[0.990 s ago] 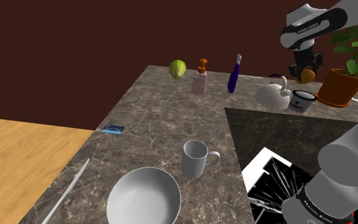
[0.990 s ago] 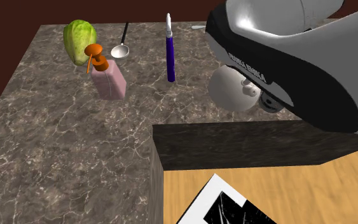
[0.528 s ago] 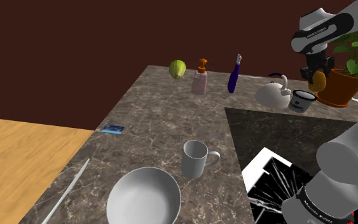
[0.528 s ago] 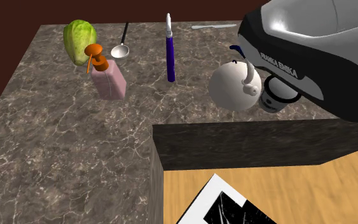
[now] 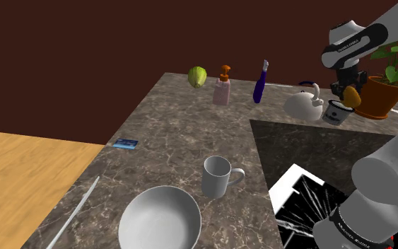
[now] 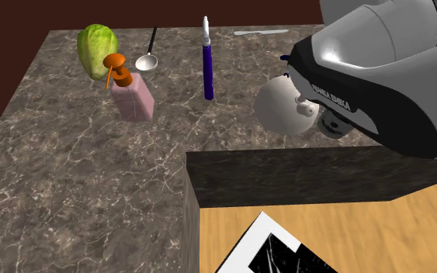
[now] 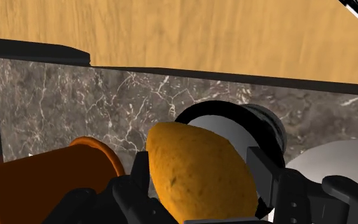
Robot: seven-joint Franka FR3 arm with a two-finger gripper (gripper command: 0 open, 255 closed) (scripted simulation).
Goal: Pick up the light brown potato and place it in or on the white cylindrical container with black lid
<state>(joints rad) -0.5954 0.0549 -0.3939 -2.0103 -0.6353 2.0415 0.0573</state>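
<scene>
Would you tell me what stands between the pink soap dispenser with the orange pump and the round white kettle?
A slim dark blue bottle stands there, in the shoulder view.

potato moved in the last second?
Yes. In the shoulder view the potato, held by the hand, shifted right toward the plant pot, now above the white container.

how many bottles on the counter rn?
2. Pink pump bottle beside the green vegetable at the counter's far edge; purple bottle between it and the white kettle. The arm may hide others.
</scene>
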